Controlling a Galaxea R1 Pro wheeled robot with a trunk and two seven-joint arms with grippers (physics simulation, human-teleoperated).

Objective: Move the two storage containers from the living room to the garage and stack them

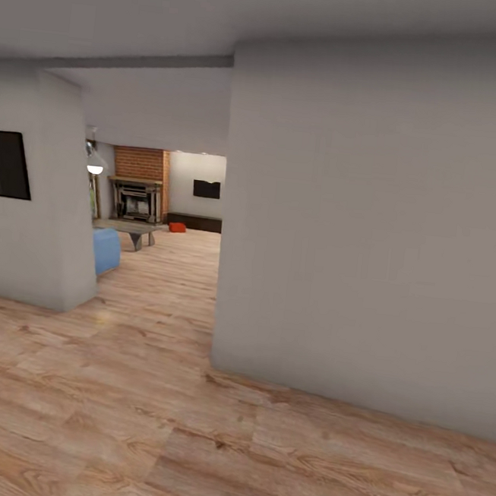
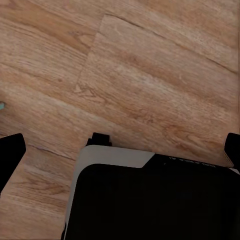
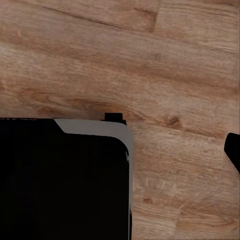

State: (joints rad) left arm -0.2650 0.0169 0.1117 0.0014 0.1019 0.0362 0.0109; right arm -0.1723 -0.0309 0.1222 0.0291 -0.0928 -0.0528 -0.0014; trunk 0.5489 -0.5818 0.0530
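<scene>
Far down the hall, in the living room [image 1: 167, 217], one orange-red storage container [image 1: 177, 227] sits on the wood floor in front of the long dark bench [image 1: 196, 222]. It is small and distant in the head view. My left gripper [image 2: 120, 150] hangs open over the plank floor, its dark fingertips [image 2: 10, 155] at the two frame edges with nothing between them. My right gripper [image 3: 120, 152] is open too; one fingertip [image 3: 233, 152] shows at the frame edge, the other is lost against my black base [image 3: 60, 180].
A large grey wall block [image 1: 372, 230] stands close ahead on the right, its corner at the passage. A second wall [image 1: 39, 203] with black frames bounds the left. Beyond lie a blue sofa [image 1: 105, 250], a low table [image 1: 131, 230], a fireplace [image 1: 137, 200] and a brick chimney [image 1: 141, 163].
</scene>
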